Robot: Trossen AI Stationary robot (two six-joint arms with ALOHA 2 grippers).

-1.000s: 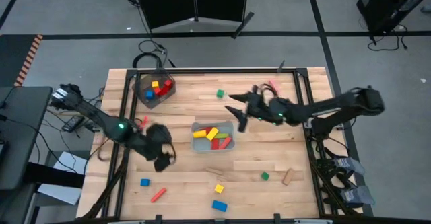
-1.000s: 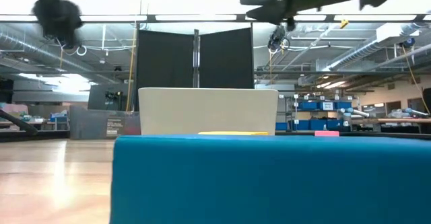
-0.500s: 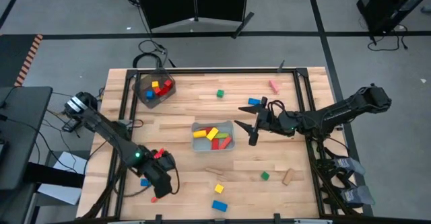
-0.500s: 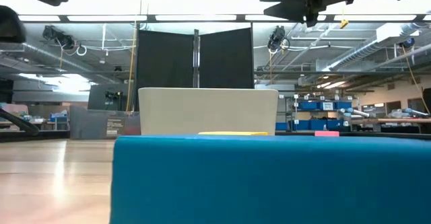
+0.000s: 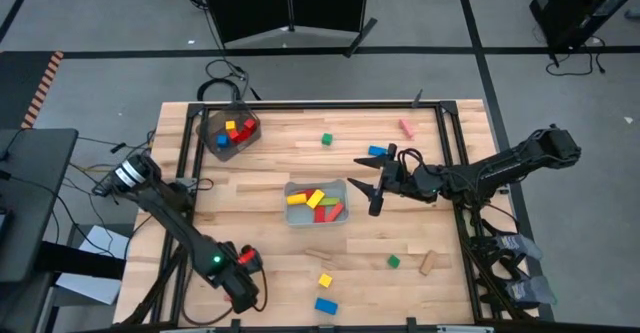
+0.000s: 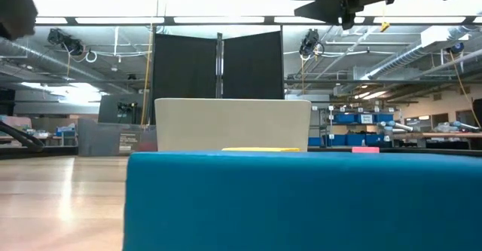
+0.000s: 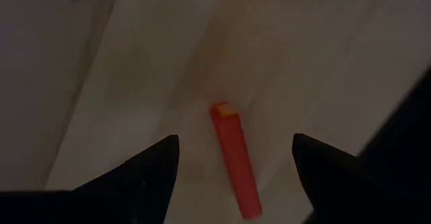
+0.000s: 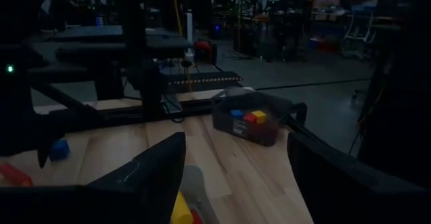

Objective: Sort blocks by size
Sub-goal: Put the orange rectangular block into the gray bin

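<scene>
A red bar block (image 7: 236, 162) lies flat on the wood near the table's near left corner. My left gripper (image 7: 236, 140) hangs over it, pointing down and open, with one finger on either side of the bar and not touching it. In the high view this gripper (image 5: 240, 285) hides most of the bar. My right gripper (image 5: 372, 195) hovers level and open just right of the clear tray (image 5: 340, 186), which holds yellow and red blocks. Loose blocks lie about: a green cube (image 5: 326, 139), a blue one (image 5: 376, 151), a pink one (image 5: 406, 128), a yellow cube (image 5: 324, 280).
A dark bowl (image 5: 228, 133) with several blocks stands at the far left. Near the front edge lie a blue block (image 5: 326, 305), a green cube (image 5: 394, 261) and plain wood pieces (image 5: 428, 263). That blue block (image 6: 301, 198) fills the low view's foreground.
My left gripper has swung from the table's left middle toward the near edge, sunk and tipped to point down over the red bar. My right gripper drew a little toward the near edge beside the tray, then kept still.
</scene>
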